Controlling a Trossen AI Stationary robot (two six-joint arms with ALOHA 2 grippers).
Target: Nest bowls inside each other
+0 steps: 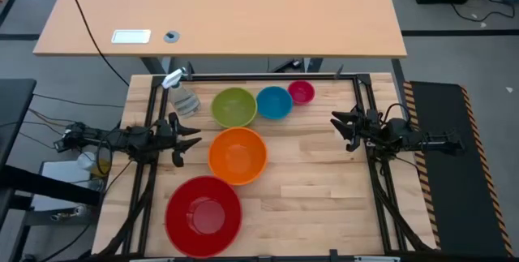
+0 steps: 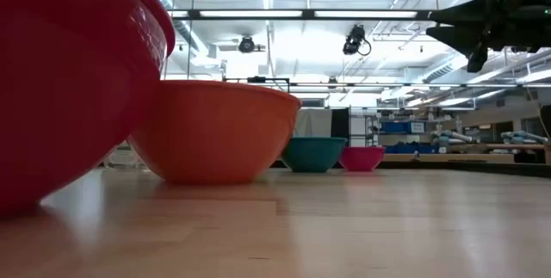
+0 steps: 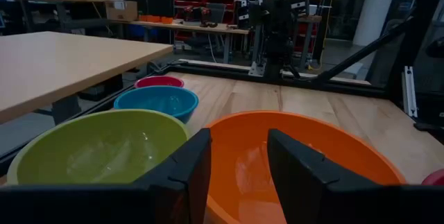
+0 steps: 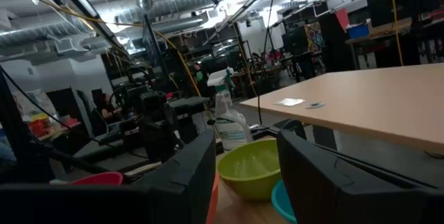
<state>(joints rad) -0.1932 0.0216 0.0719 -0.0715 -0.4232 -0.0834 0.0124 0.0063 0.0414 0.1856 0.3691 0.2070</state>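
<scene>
Bowls, five round glossy plastic ones, sat separate on the pale wooden bench (image 1: 316,173), none yet nested. In the high view the large red bowl (image 1: 203,216) lay at lower centre-left, the orange bowl (image 1: 238,155) just above it, and a row ran along the upper middle: the lime green bowl (image 1: 234,107), the blue bowl (image 1: 274,102) and the small magenta-pink bowl (image 1: 301,92), each close beside its neighbour. A clear plastic spray bottle (image 1: 181,92) stood left of the green bowl and had no part in the job. The left gripper (image 1: 183,138) hovered at the frame's left, just beside the orange bowl's rim, with its fingers moderately parted, and it held nothing. The right gripper (image 1: 344,127) waited at the frame's right, below and right of the pink bowl, with its fingers moderately parted and empty. Judging from the layout, nothing had been started, and a sound approach would be to work by size: open fully before descending, pinch one wall of a bowl at the rim, lift clear of the neighbours, centre it over the next larger bowl and release low so that it would settle flat rather than tip.
</scene>
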